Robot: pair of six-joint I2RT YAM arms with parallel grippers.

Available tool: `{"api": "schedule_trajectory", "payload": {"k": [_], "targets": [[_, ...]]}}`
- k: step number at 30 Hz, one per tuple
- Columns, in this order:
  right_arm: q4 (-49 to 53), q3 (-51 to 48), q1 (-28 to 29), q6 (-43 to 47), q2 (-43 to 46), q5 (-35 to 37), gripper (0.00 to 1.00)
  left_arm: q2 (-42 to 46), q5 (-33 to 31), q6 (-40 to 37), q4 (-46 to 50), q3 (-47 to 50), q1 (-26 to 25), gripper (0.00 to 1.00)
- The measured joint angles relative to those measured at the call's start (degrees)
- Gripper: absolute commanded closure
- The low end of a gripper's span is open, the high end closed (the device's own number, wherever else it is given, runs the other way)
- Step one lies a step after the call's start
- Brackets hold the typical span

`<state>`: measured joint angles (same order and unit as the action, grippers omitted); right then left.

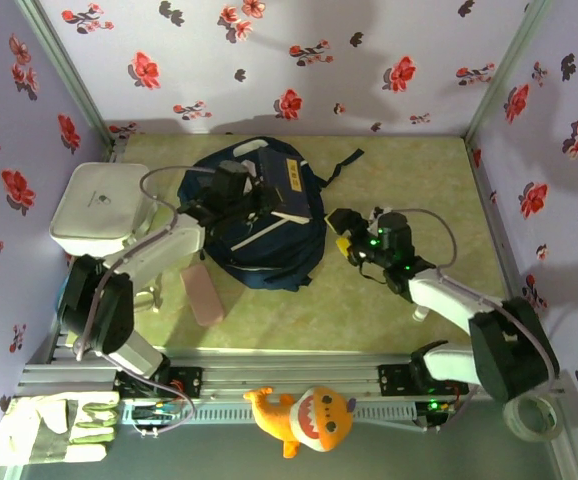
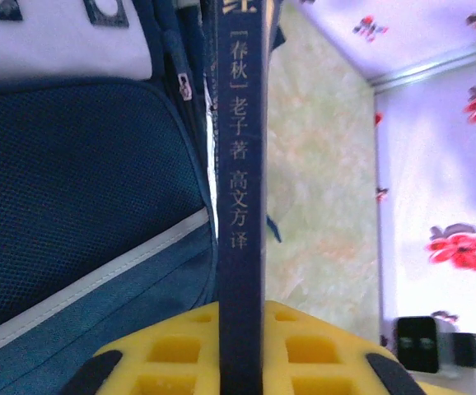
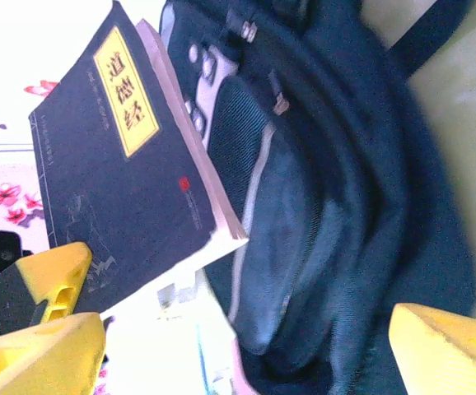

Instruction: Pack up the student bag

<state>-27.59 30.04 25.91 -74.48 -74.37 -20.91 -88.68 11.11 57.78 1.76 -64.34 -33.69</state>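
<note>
The student bag [image 1: 259,235] lies in the middle of the green table, navy with a white stripe, its dark strap trailing toward 1 o'clock. The left gripper [image 1: 237,195] hangs over the bag's upper part, and its 2 yellow fingers [image 2: 168,350] are clamped on a dark blue book [image 1: 287,185]. From the left wrist the book [image 2: 240,206] shows spine-on, gold characters running down it, pinched upright between the jaws of the left gripper [image 2: 240,337], with the student bag's [image 2: 81,206] mesh panel and pale stripe just at 9 o'clock of it. From the right wrist the book's [image 3: 123,164] cover carries a yellow title label, and its lower corner hangs in the air over the student bag [image 3: 337,189].

The right gripper [image 1: 345,246] sits at 3 o'clock of the bag, just beside its edge. Its fingers [image 3: 448,346] stand wide apart with nothing between them, and the right gripper [image 3: 246,329] faces the bag.

At 9 o'clock of the bag is a white rounded box [image 1: 94,205], and at 7 o'clock a flat pink case [image 1: 204,293] lies on the table. At 6 o'clock an orange plush shark [image 1: 309,415] rests on the front rail.
</note>
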Motion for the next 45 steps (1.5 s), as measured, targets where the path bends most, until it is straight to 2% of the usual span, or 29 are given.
{"api": "schedule_trajectory", "payload": {"k": [6, 11, 15, 19, 27, 36, 40, 45], "targets": [[-13.6, 3.9, 6.1, -8.3, -8.8, 1.6, 0.11, 5.5, 0.0, 7.1, -11.4, 7.3, 1.1, 1.0], [-25.4, 6.3, 6.4, -12.4, -14.0, 2.8, 0.16, 6.2, 0.0, 11.2, -18.3, 9.3, 1.2, 1.0], [-30.9, 8.1, 6.9, -14.6, -16.4, 3.1, 0.19, 6.2, 0.0, 12.8, -20.7, 9.5, 1.2, 1.0], [-31.0, 10.7, 8.3, -14.8, -17.4, 3.1, 0.23, 6.2, 0.5, 13.9, -22.8, 9.5, 1.2, 1.0], [-30.7, 14.1, 9.4, -15.4, -18.5, 5.6, 0.38, 6.1, 1.0, 16.0, -24.9, 10.3, 1.2, 1.0], [-31.2, 16.5, 9.5, -16.2, -20.5, 8.8, 0.47, 6.1, 1.1, 17.6, -27.1, 10.9, 1.3, 1.0], [-31.6, 18.0, 9.6, -16.5, -22.1, 9.4, 0.56, 6.1, 1.3, 17.8, -27.8, 10.9, 1.3, 1.0], [-31.8, 18.4, 9.6, -17.1, -22.9, 10.3, 0.72, 5.6, 1.3, 17.8, -27.8, 10.9, 1.4, 0.9]]}}
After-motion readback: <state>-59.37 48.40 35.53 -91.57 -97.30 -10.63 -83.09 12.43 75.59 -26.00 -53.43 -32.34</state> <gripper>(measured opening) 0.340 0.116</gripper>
